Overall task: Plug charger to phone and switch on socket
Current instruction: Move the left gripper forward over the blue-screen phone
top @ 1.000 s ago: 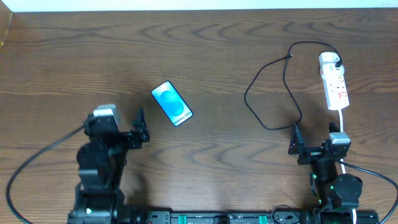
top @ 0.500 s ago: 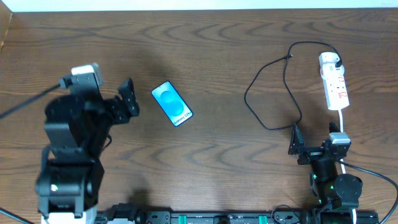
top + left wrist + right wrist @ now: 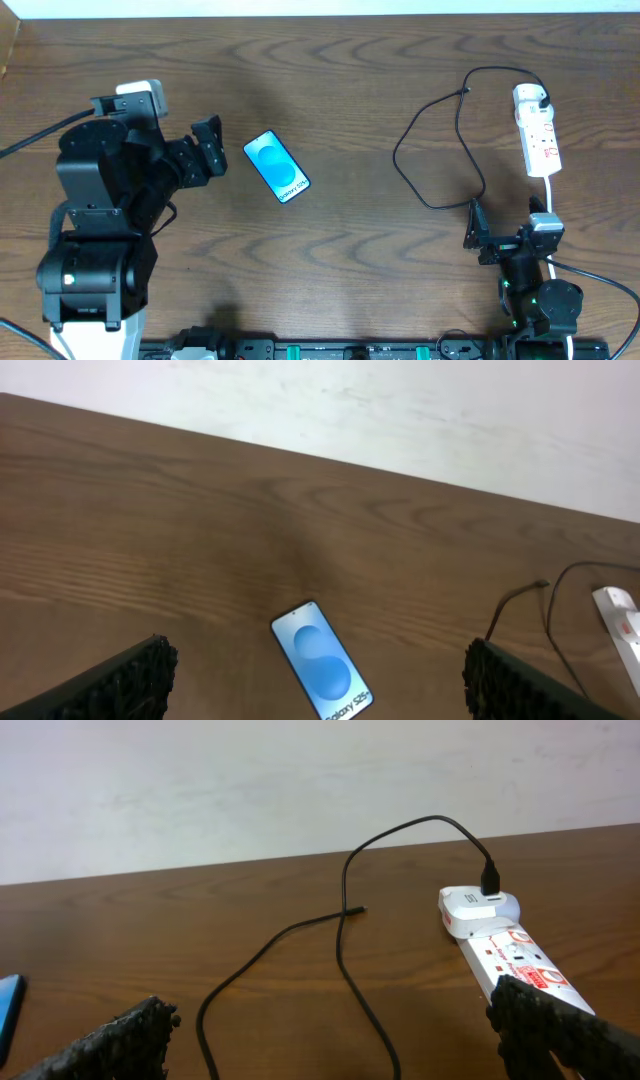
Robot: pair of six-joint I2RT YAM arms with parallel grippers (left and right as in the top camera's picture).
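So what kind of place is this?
Probably a robot lab or test bench: a left robot arm and a right robot arm at a wooden table, with a phone, charger and power strip laid out.

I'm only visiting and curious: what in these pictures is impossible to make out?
- Socket switch, on or off: too small in the overhead view; in the right wrist view a finger hides the socket's near end.
- Rest of the socket, left wrist view: cut off by the right edge.
- Phone, right wrist view: the left edge cuts off all but a sliver.
- Phone's charging port: too small in every view.
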